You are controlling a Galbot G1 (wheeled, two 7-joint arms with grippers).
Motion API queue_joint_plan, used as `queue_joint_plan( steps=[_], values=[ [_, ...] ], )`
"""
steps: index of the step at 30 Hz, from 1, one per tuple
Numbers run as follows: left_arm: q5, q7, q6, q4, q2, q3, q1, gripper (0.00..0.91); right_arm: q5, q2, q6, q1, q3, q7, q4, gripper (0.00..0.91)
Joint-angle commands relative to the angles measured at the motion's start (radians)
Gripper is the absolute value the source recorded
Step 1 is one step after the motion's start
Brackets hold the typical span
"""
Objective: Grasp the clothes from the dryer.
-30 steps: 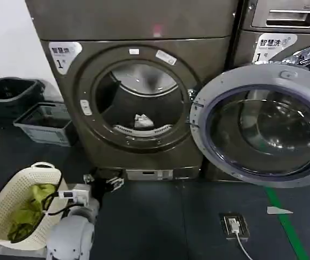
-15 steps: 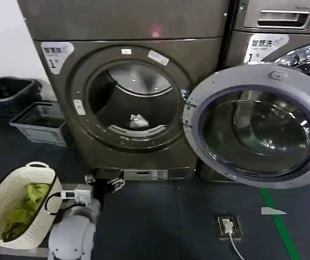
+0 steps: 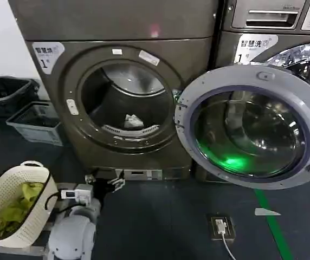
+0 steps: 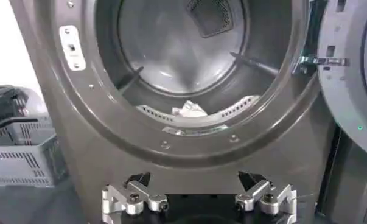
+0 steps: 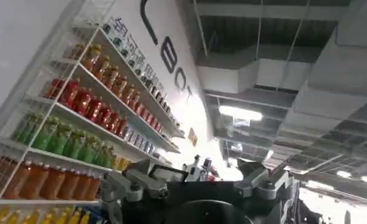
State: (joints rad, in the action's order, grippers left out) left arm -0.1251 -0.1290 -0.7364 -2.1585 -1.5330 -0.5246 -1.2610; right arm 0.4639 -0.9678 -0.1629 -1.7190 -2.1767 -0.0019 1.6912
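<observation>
Approach step: clothes (image 3: 133, 121) lying at the drum's front lip inside the dryer (image 3: 117, 103), door open; left gripper (image 4: 198, 198), spread and empty, low before the porthole, must reach in; right gripper (image 5: 198, 182) idle, spread, pointing upward.

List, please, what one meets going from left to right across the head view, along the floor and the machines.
Cream laundry basket with the yellow-green cloth → left gripper → the clothes in the dryer drum → the open round door → floor socket with a white plug → green floor stripe.
</observation>
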Motion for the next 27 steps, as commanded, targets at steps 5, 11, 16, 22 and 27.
queue_joint_plan(
  steps=[5,11,16,22,27],
  values=[
    [-0.001,-0.003,-0.049,-0.001,0.000,0.001,-0.002,0.907,0.027,-0.006,0.008,0.002,-0.001,0.006,0.006,0.907],
    [-0.001,-0.003,-0.049,-0.001,-0.001,0.005,-0.002,0.907,0.029,-0.006,0.006,0.001,-0.004,0.009,0.004,0.907],
    [-0.001,-0.003,-0.049,0.003,-0.001,0.002,-0.002,0.907,0.031,-0.005,0.006,0.000,-0.006,0.009,0.003,0.907],
    [-0.001,-0.004,-0.049,0.000,-0.001,0.002,-0.004,0.907,0.032,-0.002,0.005,0.001,-0.006,0.009,0.002,0.907],
    [-0.001,-0.005,-0.049,0.000,-0.002,0.004,-0.005,0.907,0.032,-0.002,0.005,-0.001,-0.008,0.010,0.000,0.907]
  ],
)
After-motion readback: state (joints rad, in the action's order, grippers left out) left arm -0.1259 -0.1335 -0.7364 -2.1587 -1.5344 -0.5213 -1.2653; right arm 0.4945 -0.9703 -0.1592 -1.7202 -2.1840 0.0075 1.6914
